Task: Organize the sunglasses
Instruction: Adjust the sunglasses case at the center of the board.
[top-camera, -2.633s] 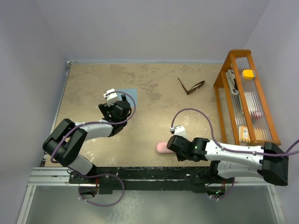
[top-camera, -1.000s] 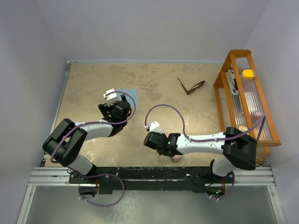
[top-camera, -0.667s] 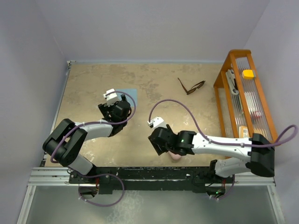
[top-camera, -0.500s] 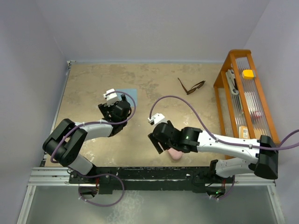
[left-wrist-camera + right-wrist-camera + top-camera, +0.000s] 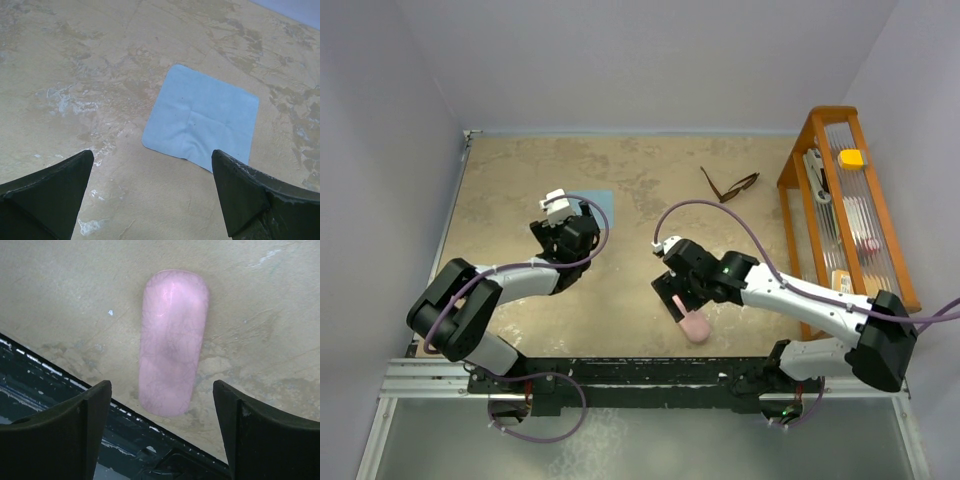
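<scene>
Left gripper [image 5: 152,159] spread wide and empty over the blue cloth [image 5: 202,122] that the overhead view mostly hides, right gripper [image 5: 161,386] wide open, empty, above the pink case [image 5: 172,340], sunglasses [image 5: 730,186] seen only from overhead, lying far back, near the wooden rack [image 5: 798,172].

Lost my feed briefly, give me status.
Left end effector open, pointed at cloth; right end effector open, pointed at case. Sunglasses unfolded, untouched, beside rack. No obstruction seen.

We take this for a robotics lab: plain grey partition walls [image 5: 620,60] box in the mottled tan counter [image 5: 520,180], rail-mounted arms.
</scene>
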